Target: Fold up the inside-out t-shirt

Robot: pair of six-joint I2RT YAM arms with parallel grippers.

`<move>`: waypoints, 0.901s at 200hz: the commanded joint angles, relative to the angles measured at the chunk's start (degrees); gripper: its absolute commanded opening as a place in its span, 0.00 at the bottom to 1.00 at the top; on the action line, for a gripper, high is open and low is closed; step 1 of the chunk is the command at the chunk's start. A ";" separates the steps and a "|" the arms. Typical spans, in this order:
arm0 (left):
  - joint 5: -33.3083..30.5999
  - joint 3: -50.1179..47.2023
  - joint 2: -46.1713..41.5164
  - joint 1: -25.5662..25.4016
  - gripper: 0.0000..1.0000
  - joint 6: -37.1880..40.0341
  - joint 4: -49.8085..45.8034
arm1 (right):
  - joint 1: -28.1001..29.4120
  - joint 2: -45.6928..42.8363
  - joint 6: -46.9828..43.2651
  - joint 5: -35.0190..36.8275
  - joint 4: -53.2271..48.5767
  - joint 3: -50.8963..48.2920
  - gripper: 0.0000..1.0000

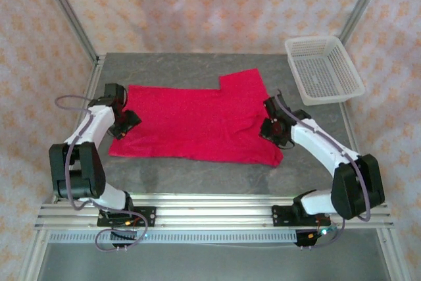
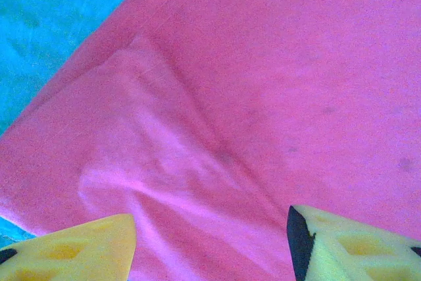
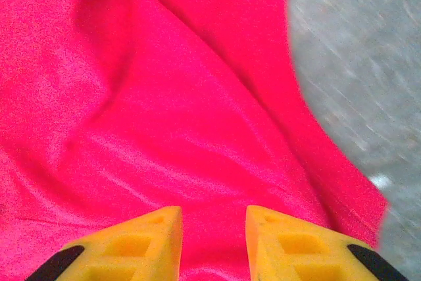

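a red t-shirt (image 1: 197,123) lies spread out in the middle of the grey surface (image 1: 217,179), with a white basket (image 1: 323,69) at the far right corner. the left hand (image 2: 210,245) hangs over the shirt's left edge, jaws wide apart and holding nothing. the right hand (image 3: 214,241), over the right edge, stands slightly open, gripping nothing.

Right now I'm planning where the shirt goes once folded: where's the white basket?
In the top view the white basket sits at the far right corner of the table, apart from the red t-shirt and beyond the right pincer.
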 commanded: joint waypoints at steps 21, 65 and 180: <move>0.49 4.59 -1.23 -1.49 0.64 0.37 -3.17 | 1.53 15.74 0.75 -0.70 2.89 9.68 0.24; 5.67 11.71 3.10 -1.49 0.65 -0.49 -2.27 | 2.45 25.64 0.97 -1.38 4.03 16.10 0.22; 8.69 20.95 18.78 -1.58 0.65 -0.33 1.41 | 2.54 34.14 -1.19 3.45 -2.59 32.02 0.35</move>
